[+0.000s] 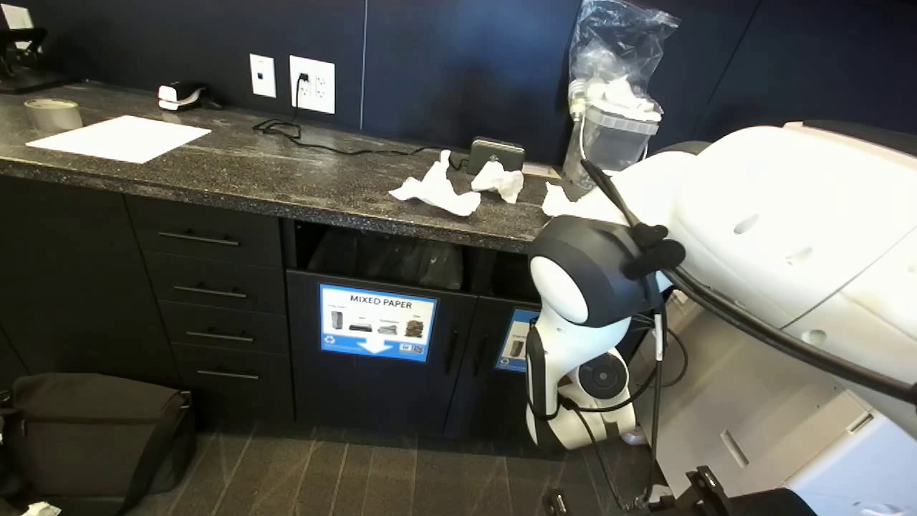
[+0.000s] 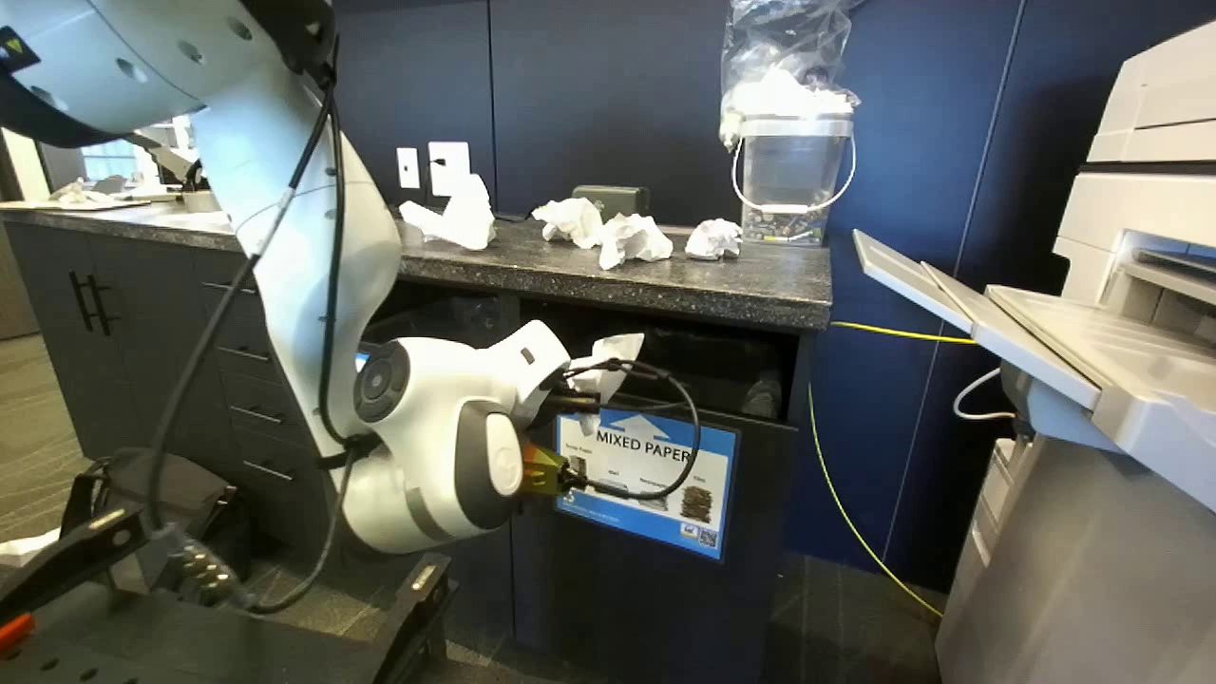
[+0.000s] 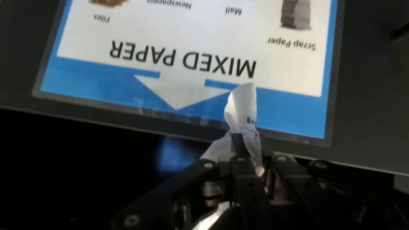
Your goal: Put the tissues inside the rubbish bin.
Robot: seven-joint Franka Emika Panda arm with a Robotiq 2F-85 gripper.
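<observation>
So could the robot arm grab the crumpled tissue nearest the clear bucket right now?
Probably not: the gripper is shut on another tissue, down in front of the rubbish bin, while the bucket-side tissue lies up on the counter.

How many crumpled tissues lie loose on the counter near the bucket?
4 in an exterior view: a tall tissue leftmost, a second tissue and a third tissue mid-row, a fourth tissue nearest the bucket. The arm may hide more.
</observation>
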